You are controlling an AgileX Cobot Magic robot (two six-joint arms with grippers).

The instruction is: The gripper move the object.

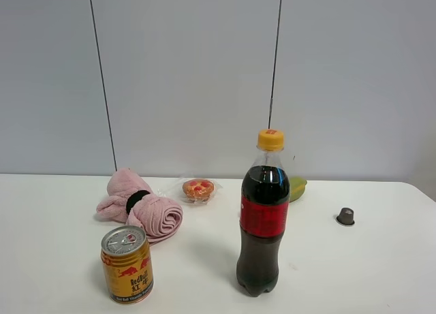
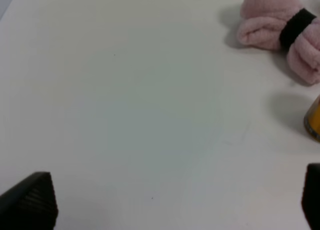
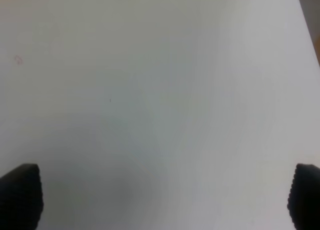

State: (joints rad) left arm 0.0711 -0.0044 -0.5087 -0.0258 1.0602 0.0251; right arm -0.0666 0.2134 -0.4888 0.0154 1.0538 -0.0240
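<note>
The gold Red Bull can (image 1: 127, 264) stands upright on the white table (image 1: 61, 259) at the front left, silver top up. A sliver of its gold side shows at the edge of the left wrist view (image 2: 314, 121). My left gripper (image 2: 175, 202) is open over bare table, its black fingertips (image 2: 31, 200) wide apart, the can off to one side. My right gripper (image 3: 162, 195) is open over bare table, with nothing between its fingertips (image 3: 20, 195). Neither gripper shows in the exterior high view.
A cola bottle (image 1: 263, 218) with a yellow cap stands right of the can. A rolled pink towel (image 1: 139, 205) with a black band lies behind the can, also in the left wrist view (image 2: 280, 28). A wrapped pastry (image 1: 198, 189), a green object (image 1: 298, 189) and a small dark capsule (image 1: 345, 216) lie farther back.
</note>
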